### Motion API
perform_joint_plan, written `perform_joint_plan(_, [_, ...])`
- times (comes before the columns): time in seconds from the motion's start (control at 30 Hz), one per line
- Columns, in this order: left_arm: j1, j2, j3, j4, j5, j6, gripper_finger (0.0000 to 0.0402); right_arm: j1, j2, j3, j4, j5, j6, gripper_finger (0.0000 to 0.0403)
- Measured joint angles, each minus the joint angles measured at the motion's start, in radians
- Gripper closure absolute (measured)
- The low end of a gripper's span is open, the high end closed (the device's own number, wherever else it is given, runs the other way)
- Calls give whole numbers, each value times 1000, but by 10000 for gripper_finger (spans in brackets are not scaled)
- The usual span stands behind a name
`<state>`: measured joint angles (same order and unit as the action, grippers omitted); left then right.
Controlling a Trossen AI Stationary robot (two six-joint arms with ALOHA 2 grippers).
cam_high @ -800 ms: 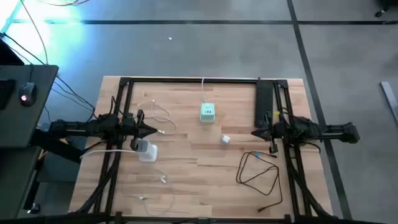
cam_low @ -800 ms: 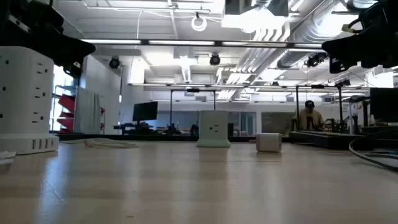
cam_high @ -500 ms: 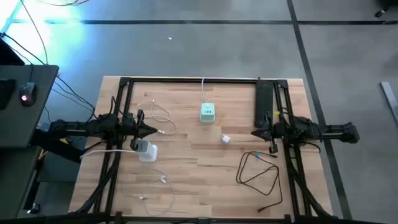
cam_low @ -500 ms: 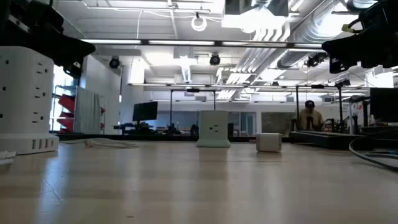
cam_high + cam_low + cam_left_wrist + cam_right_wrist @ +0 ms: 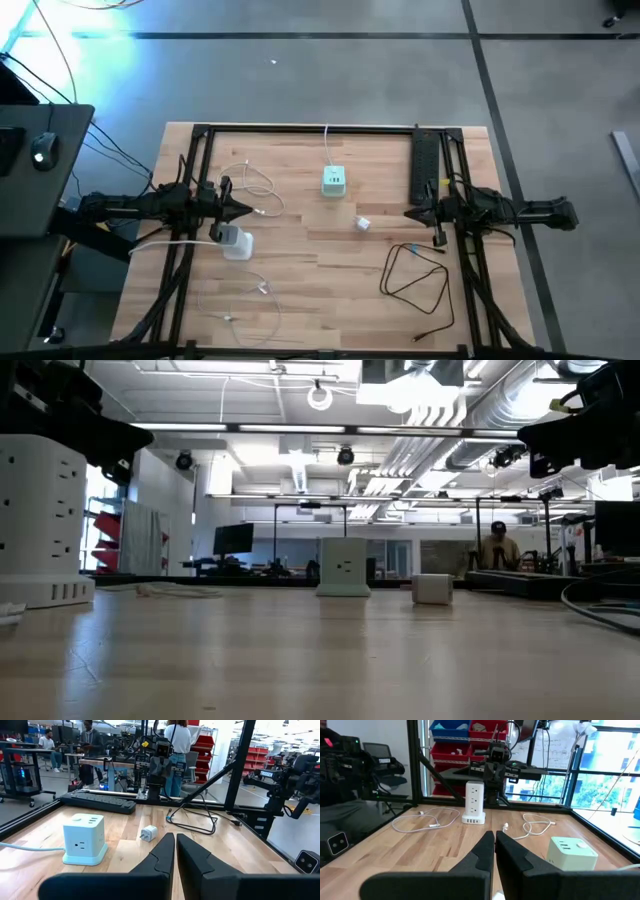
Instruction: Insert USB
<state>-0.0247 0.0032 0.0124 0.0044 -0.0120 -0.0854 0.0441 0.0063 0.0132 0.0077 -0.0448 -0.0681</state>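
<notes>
USB cables lie across the wooden counter (image 5: 330,290). Largest is a black power strip (image 5: 422,165) along the far right edge; a looped black cable (image 5: 415,283) sprawls near right, white cables (image 5: 252,188) coil at left. A white tower outlet (image 5: 234,242) sits below the left end effector (image 5: 250,210), fingers pressed together. The right end effector (image 5: 408,214) is likewise closed, empty. A mint cube outlet (image 5: 334,181) stands centre-far, a small white charger (image 5: 363,224) just beside.

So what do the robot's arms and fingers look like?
Both arms are dark, nearly black, and built from chunky jointed pieces. The left gripper and the right gripper each end in two smooth black fingers that taper to a tip, like a beak.
</notes>
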Motion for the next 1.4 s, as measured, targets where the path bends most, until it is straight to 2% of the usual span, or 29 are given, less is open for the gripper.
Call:
perform_joint_plan(0.93, [0, 0, 0, 0, 0, -2, 402, 0, 0, 0, 0, 0, 0, 403])
perform_joint_plan(1.17, [0, 0, 0, 8, -2, -155, 402, 0, 0, 0, 0, 0, 0, 403])
perform_joint_plan(1.27, [0, 1, 2, 78, 3, -193, 402, 0, 0, 0, 0, 0, 0, 403])
perform_joint_plan(1.33, [0, 14, 37, 121, 23, -199, 402, 0, 0, 0, 0, 0, 0, 403])
perform_joint_plan(1.4, [0, 46, 127, 87, 23, -188, 402, 0, 0, 0, 0, 0, 0, 403])
